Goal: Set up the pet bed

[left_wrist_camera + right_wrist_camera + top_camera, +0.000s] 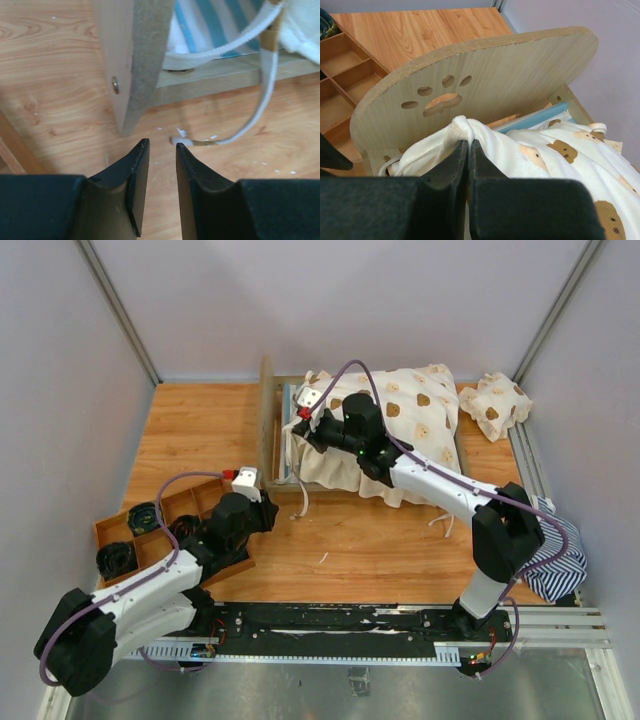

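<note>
- Pet bed [286, 410], top view: at far middle of table [200, 420], headboard [267, 430] end toward left arm, bear-print cover [410, 425] heaped over it. Right gripper [300, 430] down at cover's headboard-side edge. Left gripper [268, 505] low, just beside headboard's near corner. Risk of dragging or tipping whole bed with a hard tug on cover: looks light, nothing bracing it.
- Left wrist: left gripper [161, 146] narrowly parted, grasping nothing, tips near headboard [142, 60] bottom corner, not touching. White tie strap [266, 85] dangling from bed to table just ahead. Risk of nudging board or snagging strap on any advance, instead of bracing frame.
- Right wrist: right gripper [468, 144] clamped on small fold of cover [560, 150], close against headboard [485, 75], below paw cutout [440, 102]. Blue mattress [540, 116] edge exposed beside it. Risk of losing so thin a pinch. Risk of catching fabric on board's top edge and levering bed, if pulled across it.
</note>
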{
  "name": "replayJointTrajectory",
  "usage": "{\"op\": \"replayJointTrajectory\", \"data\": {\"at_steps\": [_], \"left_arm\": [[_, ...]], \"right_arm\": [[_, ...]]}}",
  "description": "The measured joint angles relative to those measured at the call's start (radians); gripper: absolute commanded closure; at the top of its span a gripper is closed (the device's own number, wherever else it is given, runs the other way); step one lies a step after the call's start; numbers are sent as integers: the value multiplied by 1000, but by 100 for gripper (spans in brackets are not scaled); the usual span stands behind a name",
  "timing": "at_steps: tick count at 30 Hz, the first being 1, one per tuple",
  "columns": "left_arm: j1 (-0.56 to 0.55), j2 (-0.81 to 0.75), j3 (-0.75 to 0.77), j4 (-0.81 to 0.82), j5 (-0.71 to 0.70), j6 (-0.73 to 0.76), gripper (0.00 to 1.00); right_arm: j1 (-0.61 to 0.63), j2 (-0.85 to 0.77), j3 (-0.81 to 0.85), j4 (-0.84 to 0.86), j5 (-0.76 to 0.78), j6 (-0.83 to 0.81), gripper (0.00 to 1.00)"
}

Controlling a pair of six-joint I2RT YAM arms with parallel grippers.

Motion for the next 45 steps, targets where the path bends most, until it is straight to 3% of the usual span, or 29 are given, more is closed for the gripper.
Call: {"op": "replayJointTrajectory", "data": {"at_steps": [8,21,29,36,41,45], "left_arm": [[16,178,21,140,-149,73,80],[192,452,136,359,-48,125,72],[173,451,104,470,119,84,69],[120,475,77,507,87,51,61],[120,485,78,534,6,69,61],[120,460,81,539,26,111,60]], "right_arm": [[11,0,-39,3,9,-2,100],[12,44,-46,25,34,-3,100],[12,65,-41,24,51,-13,100],[12,65,-34,23,58,-26,100],[12,65,-33,21,63,-31,100],[12,65,-18,14,71,-30,100]]}}
